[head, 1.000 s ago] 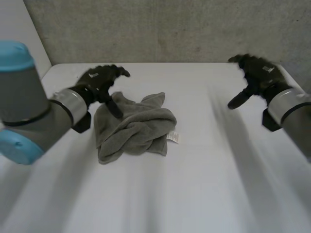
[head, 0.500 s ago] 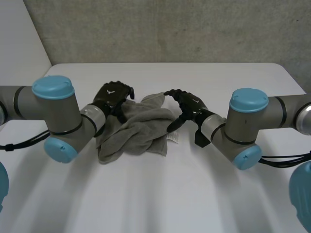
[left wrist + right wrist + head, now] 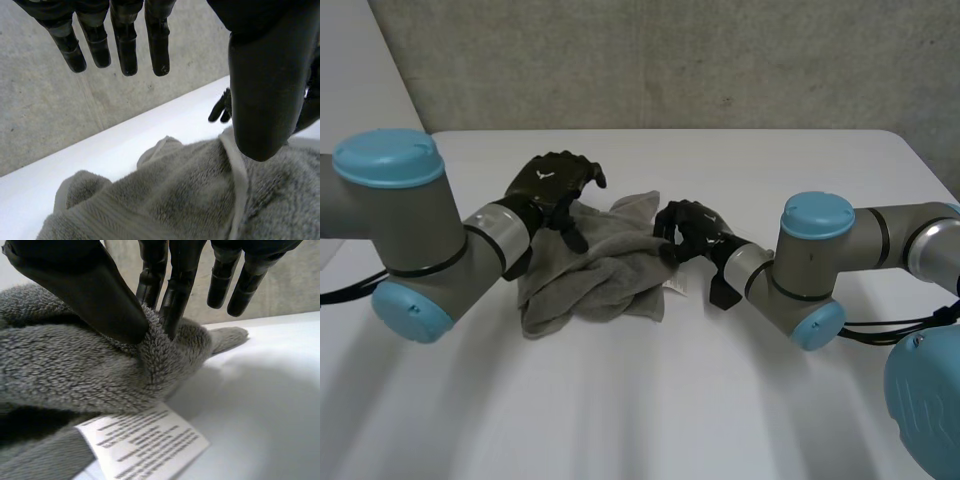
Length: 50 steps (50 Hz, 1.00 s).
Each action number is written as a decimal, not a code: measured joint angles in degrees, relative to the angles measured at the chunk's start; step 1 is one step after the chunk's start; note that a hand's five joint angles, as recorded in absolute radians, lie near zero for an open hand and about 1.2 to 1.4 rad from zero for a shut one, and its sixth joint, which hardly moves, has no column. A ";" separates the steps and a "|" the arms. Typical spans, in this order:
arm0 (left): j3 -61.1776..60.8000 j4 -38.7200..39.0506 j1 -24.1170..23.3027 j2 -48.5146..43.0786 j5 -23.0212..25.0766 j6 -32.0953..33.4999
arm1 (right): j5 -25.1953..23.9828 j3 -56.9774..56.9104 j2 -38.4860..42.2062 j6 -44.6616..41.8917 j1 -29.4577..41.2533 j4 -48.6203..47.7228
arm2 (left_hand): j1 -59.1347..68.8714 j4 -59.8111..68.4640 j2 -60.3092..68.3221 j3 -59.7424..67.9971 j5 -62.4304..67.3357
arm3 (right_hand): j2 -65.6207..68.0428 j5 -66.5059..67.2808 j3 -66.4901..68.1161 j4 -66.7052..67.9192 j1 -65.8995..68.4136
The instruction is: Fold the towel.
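Note:
A crumpled grey towel (image 3: 600, 265) lies on the white table (image 3: 770, 400), left of the middle. My left hand (image 3: 552, 185) hovers over the towel's far left edge. In the left wrist view its fingers (image 3: 125, 45) are straight and spread above the towel (image 3: 165, 195), with nothing between them and the thumb. My right hand (image 3: 688, 228) is at the towel's right edge. The right wrist view shows its thumb (image 3: 85, 285) and fingers pinching a raised fold of towel (image 3: 60, 375), just above the white care label (image 3: 145, 440).
The care label (image 3: 673, 284) sticks out at the towel's right side, below my right hand. A grey concrete wall runs along the table's far edge. Both forearms reach in low over the table from either side of the towel.
My right hand has moved well left and down and closed its thumb and fingers on the towel's right edge. The left hand has dropped a little over the far left edge, still open.

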 measured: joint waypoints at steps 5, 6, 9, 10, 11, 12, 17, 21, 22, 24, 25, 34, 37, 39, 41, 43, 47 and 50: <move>-2.21 0.01 0.18 2.75 -0.10 -0.31 | -0.84 0.78 -0.80 0.38 0.12 -0.32 | 0.00 0.00 -0.18 0.00 -0.14 | 0.00 0.00 0.00 0.00 0.01; -2.79 0.00 0.27 3.26 -0.11 -0.34 | -0.92 0.91 -0.95 0.37 0.15 -0.33 | -0.16 0.00 -0.37 0.00 -0.38 | 0.00 0.00 0.00 0.00 0.01; -4.17 0.01 0.52 4.49 -0.14 -0.44 | -1.02 1.18 -1.25 0.17 0.25 -0.19 | -0.90 0.00 -0.87 0.00 -0.83 | 0.01 0.00 0.00 0.00 0.01; -4.68 0.00 0.60 4.90 -0.15 -0.48 | -1.07 1.32 -1.45 0.06 0.31 -0.09 | -0.90 0.00 -0.97 0.00 -0.96 | 0.01 0.00 0.00 0.00 0.01; -4.92 0.00 0.65 5.16 -0.16 -0.51 | -1.11 1.46 -1.71 -0.01 0.36 -0.02 | -0.90 0.00 -1.14 0.00 -1.13 | 0.01 0.00 0.00 0.00 0.01; -5.25 0.00 0.72 5.54 -0.17 -0.55 | -1.19 1.67 -2.23 -0.11 0.44 0.04 | -0.90 0.00 -1.39 0.00 -1.35 | 0.01 0.00 0.00 0.00 0.01; -6.23 -0.23 0.91 7.46 -0.29 -0.73 | -1.46 4.07 -9.29 -0.14 0.16 0.03 | -1.98 0.00 -2.27 0.00 -2.25 | 0.02 0.00 0.00 0.00 0.05; -6.58 -0.53 1.14 9.70 -0.36 -1.58 | -1.60 6.90 -18.91 0.59 -1.73 -0.03 | -1.99 0.00 -2.67 0.00 -2.69 | 0.11 0.01 0.00 0.00 0.06; -6.80 -0.62 1.30 10.77 -0.33 -2.21 | -1.62 7.86 -22.13 1.05 -2.59 -0.04 | -1.99 0.00 -2.94 0.00 -2.93 | 0.11 0.01 0.00 0.00 0.08; -7.16 -0.71 1.58 12.38 -0.26 -3.27 | -1.68 9.34 -27.17 1.97 -4.01 -0.08 | -1.99 0.00 -3.06 0.00 -3.12 | 0.11 0.00 0.00 0.00 0.10; -7.58 -0.77 1.85 13.86 -0.15 -4.33 | -1.74 10.61 -30.98 2.84 -5.12 -0.09 | -1.99 0.00 -3.07 0.00 -3.12 | 0.11 0.00 0.00 0.00 0.10; -10.87 -0.67 2.96 22.74 0.57 -10.09 | -2.74 21.34 -50.46 5.19 -9.53 -0.24 | -1.99 0.00 -3.30 0.00 -3.36 | 0.11 0.00 0.00 0.00 0.11; -12.09 -0.58 2.87 24.01 0.68 -10.55 | -3.70 27.00 -54.48 1.65 -9.36 -0.42 | -1.99 0.00 -3.46 0.00 -3.49 | 0.11 0.00 0.00 0.00 0.12; -12.85 -0.52 2.74 24.34 0.77 -10.59 | -4.39 30.57 -56.07 -1.66 -9.09 -0.62 | -1.99 0.00 -3.50 0.00 -3.61 | 0.11 0.01 0.00 0.00 0.11; -13.65 -0.46 2.60 24.34 0.93 -10.51 | -4.94 33.60 -56.74 -5.47 -8.52 -0.79 | -1.99 0.00 -3.57 0.00 -3.61 | 0.11 0.00 0.00 0.00 0.11; -14.30 -0.36 2.48 24.14 1.13 -10.36 | -5.31 36.14 -56.26 -9.88 -7.36 -0.79 | -1.99 0.00 -3.59 0.00 -3.66 | 0.11 0.00 0.00 0.00 0.12; -15.38 -0.12 2.28 22.76 1.67 -9.92 | -5.53 38.42 -50.57 -19.01 -2.97 0.36 | -1.99 0.00 -3.59 0.00 -3.66 | 0.11 0.01 0.00 0.00 0.12; -15.54 0.11 2.17 20.86 1.90 -9.73 | -5.40 37.31 -43.19 -25.14 0.71 3.65 | -1.99 0.00 -3.59 0.00 -3.66 | -5.47 -6.55 0.00 0.00 -5.90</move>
